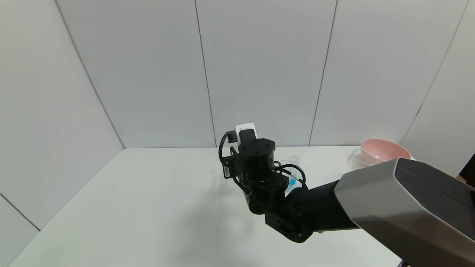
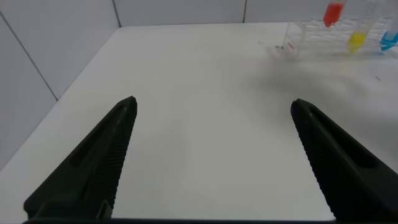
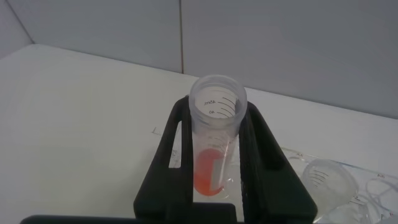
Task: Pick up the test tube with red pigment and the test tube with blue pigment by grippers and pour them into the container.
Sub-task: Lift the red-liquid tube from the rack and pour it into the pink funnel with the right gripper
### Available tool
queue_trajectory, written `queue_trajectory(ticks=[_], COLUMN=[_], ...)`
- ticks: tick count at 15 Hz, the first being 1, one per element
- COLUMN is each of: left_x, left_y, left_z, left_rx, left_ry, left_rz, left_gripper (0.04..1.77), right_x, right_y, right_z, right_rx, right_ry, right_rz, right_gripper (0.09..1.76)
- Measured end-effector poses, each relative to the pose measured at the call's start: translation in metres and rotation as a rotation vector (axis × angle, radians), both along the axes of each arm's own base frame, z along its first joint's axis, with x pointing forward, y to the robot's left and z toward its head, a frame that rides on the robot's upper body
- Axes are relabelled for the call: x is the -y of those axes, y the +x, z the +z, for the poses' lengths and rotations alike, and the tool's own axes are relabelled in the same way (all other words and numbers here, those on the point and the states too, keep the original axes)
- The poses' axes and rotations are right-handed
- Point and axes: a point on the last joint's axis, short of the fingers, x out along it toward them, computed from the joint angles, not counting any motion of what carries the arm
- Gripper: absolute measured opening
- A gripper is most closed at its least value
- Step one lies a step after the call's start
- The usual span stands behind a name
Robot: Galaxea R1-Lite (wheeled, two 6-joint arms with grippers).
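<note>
My right gripper (image 3: 216, 111) is shut on the red pigment test tube (image 3: 214, 155), a clear tube with red-orange liquid at its bottom, held upright over the table. From the left wrist view the red tube (image 2: 334, 12) stands higher than its neighbours. The blue pigment test tube (image 1: 292, 181) sits in the clear rack (image 2: 298, 40) and also shows in the left wrist view (image 2: 390, 42). A faint clear container (image 1: 294, 160) stands just behind the right wrist (image 1: 256, 163). My left gripper (image 2: 213, 109) is open and empty over bare table, well short of the rack.
A yellow-liquid tube (image 2: 356, 40) stands in the rack between the red and blue ones. Another tube's open rim (image 3: 328, 177) shows beside the held tube. A pink bowl (image 1: 378, 150) sits at the table's far right. White walls enclose the table (image 1: 148, 207).
</note>
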Motion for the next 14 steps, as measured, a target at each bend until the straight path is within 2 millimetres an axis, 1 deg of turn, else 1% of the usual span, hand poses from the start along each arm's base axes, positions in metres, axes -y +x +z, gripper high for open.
queue_trajectory(ticks=[2,4,8,10,12,14], left_x=[0.000,0.000,0.000,0.000,0.000,0.000], left_y=[0.000,0.000,0.000,0.000,0.000,0.000], left_z=[0.000,0.000,0.000,0.000,0.000,0.000], left_rx=[0.000,0.000,0.000,0.000,0.000,0.000], left_ry=[0.000,0.000,0.000,0.000,0.000,0.000], left_rz=[0.000,0.000,0.000,0.000,0.000,0.000], left_gripper=[1.76,1.76,1.76,1.76,1.76,1.76], right_x=[0.002,0.004,0.005,0.008,0.016,0.029], right_y=[-0.002,-0.002,-0.004,-0.005,-0.011,-0.025], right_z=[0.017,0.025,0.032,0.034,0.041,0.049], right_rx=[0.018,0.032,0.043,0.046,0.045,0.034], right_ry=[0.016,0.029,0.032,0.023,0.006,-0.021], right_rz=[0.003,0.007,0.010,0.008,0.027,0.074], right_gripper=[0.49,0.49,0.49,0.49,0.49,0.49])
